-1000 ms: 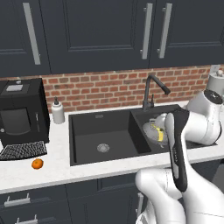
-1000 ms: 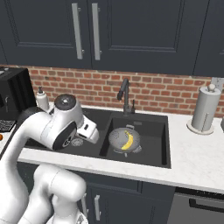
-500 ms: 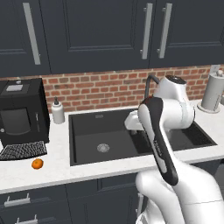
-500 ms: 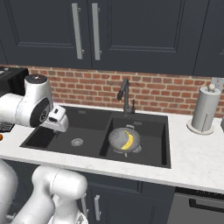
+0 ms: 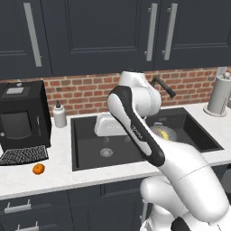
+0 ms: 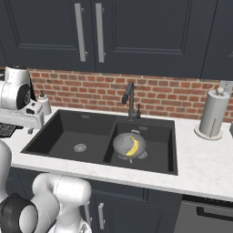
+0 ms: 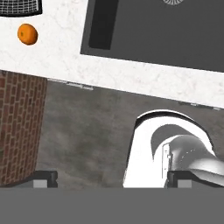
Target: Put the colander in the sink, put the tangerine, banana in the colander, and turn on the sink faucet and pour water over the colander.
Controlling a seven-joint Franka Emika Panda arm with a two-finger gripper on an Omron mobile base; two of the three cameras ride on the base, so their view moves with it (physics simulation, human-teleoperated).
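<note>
Counter [image 5: 58,173] front edge: tangerine [image 5: 39,168] near | colander [image 6: 129,145]: banana [image 6: 133,145] | gripper [image 7: 111,179] wide, empty

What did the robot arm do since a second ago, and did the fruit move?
The arm swung from the right basin, over the colander, leftward across the sink toward the counter side where the tangerine lies. Its tool is open and holds nothing. The banana stayed in the colander, the tangerine stayed on the counter, and the faucet runs no water.
</note>
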